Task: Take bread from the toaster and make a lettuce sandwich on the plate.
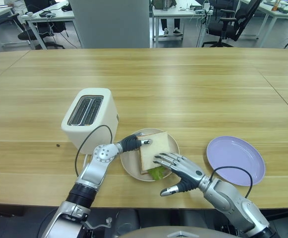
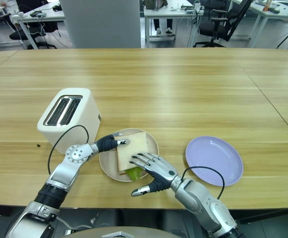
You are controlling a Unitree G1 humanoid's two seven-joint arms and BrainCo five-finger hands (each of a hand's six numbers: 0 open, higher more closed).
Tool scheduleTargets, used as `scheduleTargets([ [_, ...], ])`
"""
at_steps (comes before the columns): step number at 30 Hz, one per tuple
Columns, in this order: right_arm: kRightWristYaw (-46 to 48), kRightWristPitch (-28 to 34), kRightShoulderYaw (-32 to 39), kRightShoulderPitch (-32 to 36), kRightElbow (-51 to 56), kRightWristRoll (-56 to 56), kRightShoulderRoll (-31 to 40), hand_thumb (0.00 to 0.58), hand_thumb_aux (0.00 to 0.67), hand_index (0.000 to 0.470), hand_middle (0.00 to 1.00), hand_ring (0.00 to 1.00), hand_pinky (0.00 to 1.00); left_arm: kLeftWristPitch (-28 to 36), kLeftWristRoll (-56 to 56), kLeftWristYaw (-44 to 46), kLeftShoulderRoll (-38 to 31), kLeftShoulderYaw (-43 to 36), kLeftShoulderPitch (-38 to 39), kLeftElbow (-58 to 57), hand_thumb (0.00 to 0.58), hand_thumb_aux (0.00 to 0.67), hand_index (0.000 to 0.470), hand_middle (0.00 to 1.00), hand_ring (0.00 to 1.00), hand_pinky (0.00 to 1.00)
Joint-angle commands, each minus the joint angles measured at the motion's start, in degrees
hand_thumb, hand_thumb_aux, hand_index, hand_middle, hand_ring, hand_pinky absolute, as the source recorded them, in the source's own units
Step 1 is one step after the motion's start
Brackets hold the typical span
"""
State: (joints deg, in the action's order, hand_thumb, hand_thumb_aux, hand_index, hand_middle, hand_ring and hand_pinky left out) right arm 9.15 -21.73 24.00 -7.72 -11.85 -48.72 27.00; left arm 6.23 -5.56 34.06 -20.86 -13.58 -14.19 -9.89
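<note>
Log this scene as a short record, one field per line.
toaster: white, left of the beige plate, slots look empty
beige plate: holds the sandwich
sandwich: bread slice on top, lettuce peeking out at its near edge
left robot hand: at the bread's far-left corner
right robot hand: fingers spread, over the bread's near-right part
purple plate: right of the beige plate

Toaster [image 1: 89, 119] on desk [image 1: 183, 89], left side; plate [image 1: 129, 166] just right of and in front of it, sandwich [image 1: 153, 146] on the plate. Second plate [image 1: 235, 159] further right, apart. Left hand [image 1: 134, 143] at sandwich's left edge; right hand [image 1: 178, 168] over its front edge.
</note>
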Motion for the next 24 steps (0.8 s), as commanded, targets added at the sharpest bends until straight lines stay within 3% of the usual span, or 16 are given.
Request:
scheduleTargets([
  [1, 1.3, 1.3, 0.6, 1.2, 0.7, -0.1, -0.4, 0.0, 0.0, 0.0, 0.0, 0.0, 0.0, 0.1, -2.5, 0.0, -0.5, -2.2, -0.1, -2.7, 0.58, 0.67, 0.46, 1.0, 1.0, 1.0],
  [9, 8.5, 4.7, 4.1, 4.1, 4.9, -0.9, -0.3, 0.0, 0.0, 0.0, 0.0, 0.0, 0.0, -2.3, -6.7, -2.6, -1.1, -4.0, -0.8, -4.9, 0.58, 0.67, 0.46, 1.0, 1.0, 1.0],
  [14, 16.6, 7.3, 7.8, 5.6, 8.3, -1.0, 0.9, 0.0, 0.0, 0.0, 0.0, 0.0, 0.0, -7.5, -17.4, -10.7, -3.5, -7.9, -2.5, -6.4, 0.58, 0.67, 0.46, 1.0, 1.0, 1.0],
  [15, 18.0, 7.8, 8.4, 5.8, 8.6, -0.7, 0.9, 0.0, 0.0, 0.0, 0.0, 0.0, 0.0, -8.8, -21.5, -14.2, -4.4, -9.3, -3.3, -6.8, 0.496, 0.415, 0.285, 0.86, 0.86, 0.86],
  [16, 19.3, 8.3, 8.8, 5.9, 8.7, -0.5, 0.9, 0.0, 0.0, 0.0, 0.0, 0.0, 0.0, -9.8, -25.4, -17.2, -5.4, -10.7, -4.0, -7.1, 0.496, 0.415, 0.285, 0.86, 0.86, 0.86],
  [17, 20.5, 8.8, 9.2, 6.0, 8.8, -0.1, 0.9, 0.0, 0.0, 0.0, 0.0, 0.0, 0.0, -10.7, -29.2, -20.1, -6.4, -12.1, -4.7, -7.0, 0.0, 0.0, 0.0, 0.0, 0.0, 0.0],
  [24, 25.3, 10.7, 9.7, 5.8, 7.8, 0.8, 2.1, 0.0, 0.0, 0.0, 0.0, 0.0, 0.0, -10.9, -51.1, -36.7, -12.8, -16.3, -7.9, -1.9, 0.0, 0.0, 0.0, 0.0, 0.0, 0.0],
])
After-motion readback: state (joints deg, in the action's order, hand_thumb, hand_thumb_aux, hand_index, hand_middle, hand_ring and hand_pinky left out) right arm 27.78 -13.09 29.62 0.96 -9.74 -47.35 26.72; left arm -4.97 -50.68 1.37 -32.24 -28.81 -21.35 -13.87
